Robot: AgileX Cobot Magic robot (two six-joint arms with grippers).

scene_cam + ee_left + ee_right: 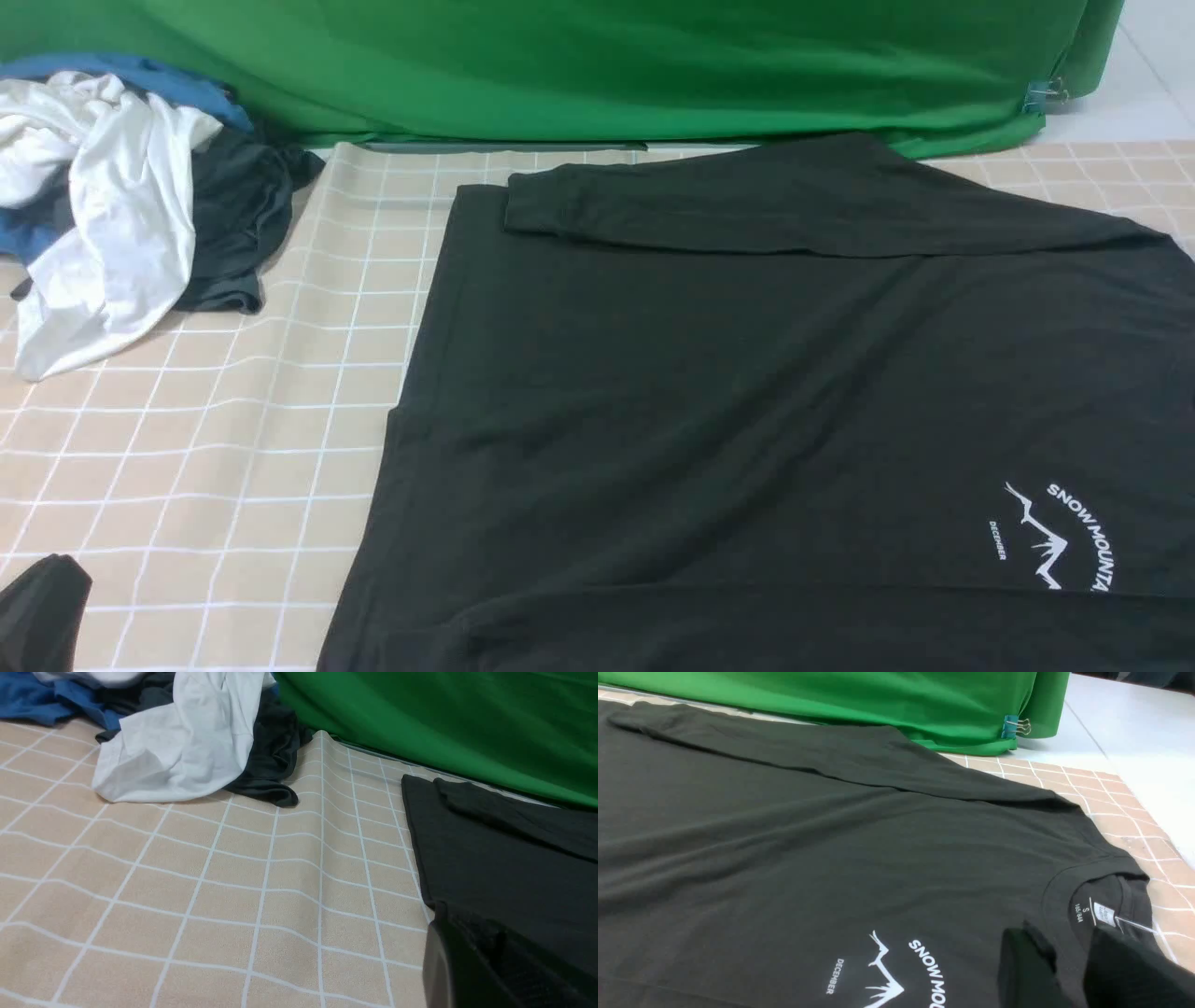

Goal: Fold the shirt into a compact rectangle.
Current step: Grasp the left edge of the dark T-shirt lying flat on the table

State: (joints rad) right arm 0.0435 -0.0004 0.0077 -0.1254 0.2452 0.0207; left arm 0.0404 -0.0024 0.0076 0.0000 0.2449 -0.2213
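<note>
Black shirt (747, 373) flat on checked cloth (233, 467); left gripper (42, 607) closed, empty; right gripper (1064, 956) jaws apart over collar (1064, 882).

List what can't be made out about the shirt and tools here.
Shirt: collar side and near edge cut off by the front view's right and bottom edges.
Print: final letters cut off in front and right wrist views.
Collar label: text too small, right wrist view.
Left tool: a dark corner at the front view's edge; blurred in its wrist view.
Right tool: outside the front view.
</note>
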